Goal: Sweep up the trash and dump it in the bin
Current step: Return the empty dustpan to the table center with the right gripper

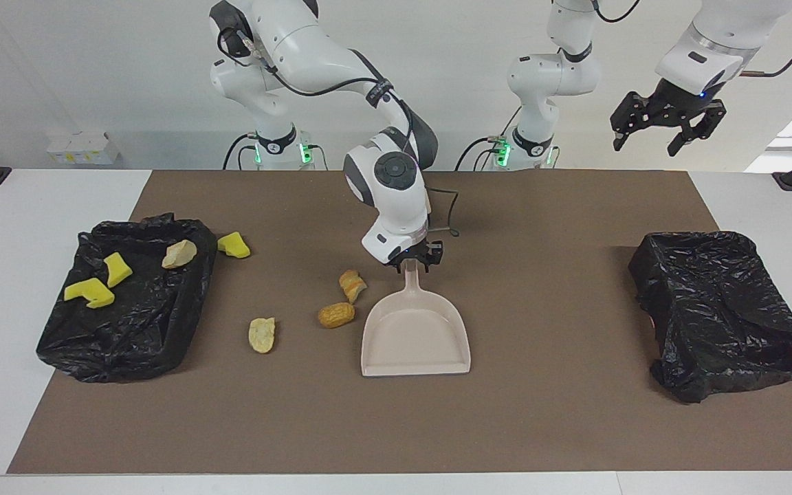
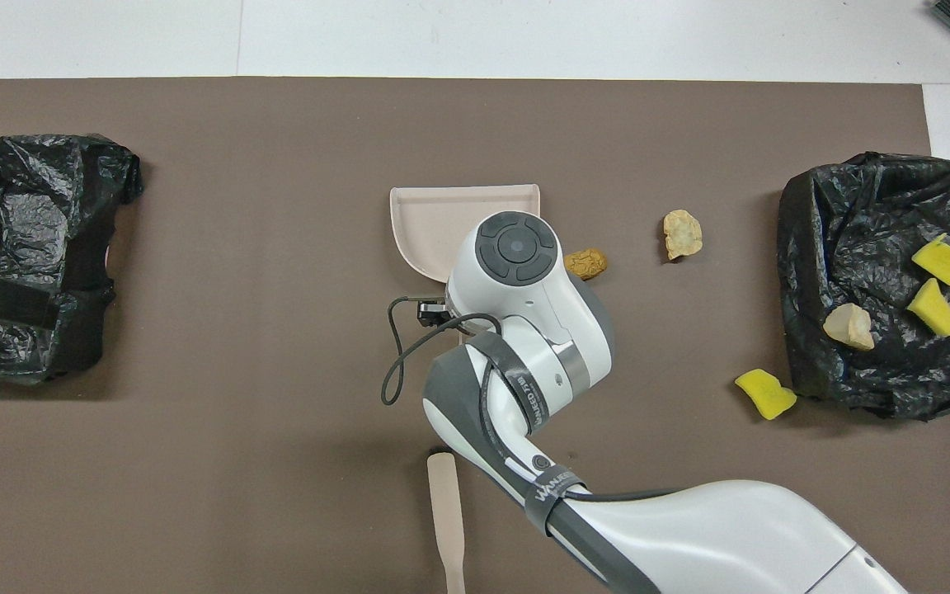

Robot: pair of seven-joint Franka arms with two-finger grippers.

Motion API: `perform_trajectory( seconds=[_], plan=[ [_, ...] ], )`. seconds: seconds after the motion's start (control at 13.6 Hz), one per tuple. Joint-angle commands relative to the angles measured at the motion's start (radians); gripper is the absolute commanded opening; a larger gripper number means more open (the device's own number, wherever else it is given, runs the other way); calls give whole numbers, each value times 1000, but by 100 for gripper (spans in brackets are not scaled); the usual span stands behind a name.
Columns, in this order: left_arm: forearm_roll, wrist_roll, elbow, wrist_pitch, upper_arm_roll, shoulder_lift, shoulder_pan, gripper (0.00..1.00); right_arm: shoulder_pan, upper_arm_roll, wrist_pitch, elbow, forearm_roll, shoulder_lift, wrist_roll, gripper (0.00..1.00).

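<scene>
The right tool (image 1: 415,265) is hanging low over the top of the dustpan (image 1: 415,337) handle. Its fingers are standing apart on either side of the handle tip; they seem to be clear of it, though the angle is leaving that unsure. The beige dustpan is lying flat on the brown mat (image 1: 575,412), its open mouth pointing away from the robots.

Reading the overhead view as a clock face centred on the dustpan, with twelve pointing away from the robots:

- A golden-brown bread lump (image 2: 586,264) is lying just beside the pan at about three o'clock.
- A second bread lump (image 1: 352,284) is sitting close to the pan's handle and is showing only in the facing view.
- A paler lump (image 2: 681,235) is lying further out at three o'clock.
- A yellow sponge chunk (image 2: 764,394) is resting on the mat at four o'clock, just beside the bag-lined bin (image 2: 805,247).
- That bin is sitting at three o'clock, at the right arm's end of the worktop. It is holding two yellow sponge chunks (image 2: 949,262) (image 2: 934,307) and a tan lump (image 2: 848,326).
- A second bag-lined bin (image 2: 30,206) is sitting at nine o'clock.
- A beige brush handle (image 2: 444,511) is lying at six o'clock.

The left tool (image 1: 667,134) is waiting high in the air at the left arm's end, its fingers spread wide and holding nothing.
</scene>
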Motion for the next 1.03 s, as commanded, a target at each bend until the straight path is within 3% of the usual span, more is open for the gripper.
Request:
perform_trajectory(
  seconds=[0.0, 0.37, 0.74, 0.96],
  plan=[
    [11, -3, -28, 4, 0, -24, -2, 100, 38, 5, -25, -36, 13, -52, 17, 100],
    [11, -3, -28, 26, -2, -24, -4, 100, 144, 5, -117, -162, 19, -170, 86, 100],
    [10, -80, -35, 132, -12, 2, -14, 100, 250, 5, -102, -369, 48, -311, 153, 100],
    [10, -133, -72, 198, -12, 29, -85, 100, 314, 5, -59, -516, 124, -401, 155, 100]
  ],
)
